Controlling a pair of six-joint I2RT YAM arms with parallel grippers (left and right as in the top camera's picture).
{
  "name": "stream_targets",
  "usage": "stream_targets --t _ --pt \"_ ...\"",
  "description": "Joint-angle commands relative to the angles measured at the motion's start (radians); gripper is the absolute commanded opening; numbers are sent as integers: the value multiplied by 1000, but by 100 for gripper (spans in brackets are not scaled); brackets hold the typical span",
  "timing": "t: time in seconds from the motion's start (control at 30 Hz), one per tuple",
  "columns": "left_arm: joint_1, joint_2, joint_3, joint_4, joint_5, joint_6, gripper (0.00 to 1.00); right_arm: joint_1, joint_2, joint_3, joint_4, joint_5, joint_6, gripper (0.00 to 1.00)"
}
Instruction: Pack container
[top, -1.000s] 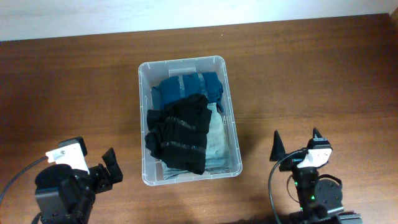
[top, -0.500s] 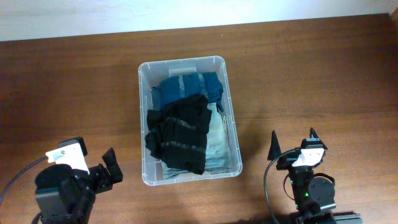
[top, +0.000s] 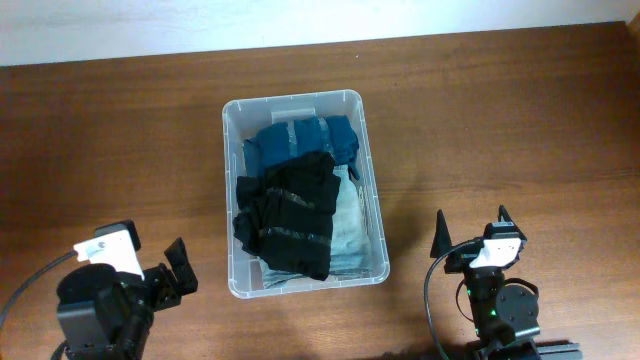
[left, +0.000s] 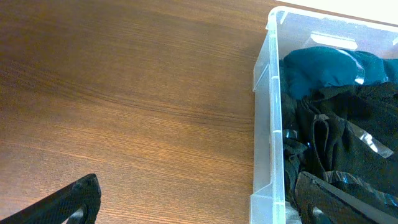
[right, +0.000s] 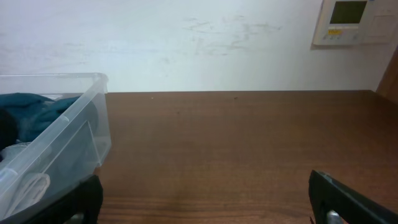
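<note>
Midway across the wooden surface (top: 500, 110) sits the clear container (top: 295, 97), filled with clothes: a black garment (top: 285, 215) lies on top, a teal one (top: 300, 140) at the far end and a pale blue one (top: 352, 230) underneath. At near left the left hand (top: 180, 266) has its fingers spread apart, just beside the container. At near right the right hand (top: 472, 222) is also spread wide.

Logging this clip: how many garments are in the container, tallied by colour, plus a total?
teal garment: 1
black garment: 1
pale blue garment: 1
Total: 3 visible, all inside the container. Anything buried under them cannot be seen.
</note>
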Motion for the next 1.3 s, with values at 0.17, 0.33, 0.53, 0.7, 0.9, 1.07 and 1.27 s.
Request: stream_targets --t 0.17,0.33,0.53,0.7,0.9,1.07,1.27 --pt "-93 -21 -4 -2 8 13 99 -5 -11 -8 -3 2 -6 98" --pt "-94 -21 -21 -4 7 13 99 -5 -11 -8 -3 2 -6 98" --pt "-93 -115 -240 -4 -83 13 99 -5 -11 -8 -3 2 -6 99" --pt "-93 -181 -402 15 -100 13 99 -5 -11 -8 -3 2 -6 98" --pt "-93 -281 -484 14 -147 16 99 -5 -11 -8 -3 2 -6 99" --pt "-93 -367 -558 69 -106 16 100 -5 -11 -8 -3 2 -6 98" --pt "-93 -472 -640 359 -100 127 99 -5 -11 -8 -3 2 -6 99"
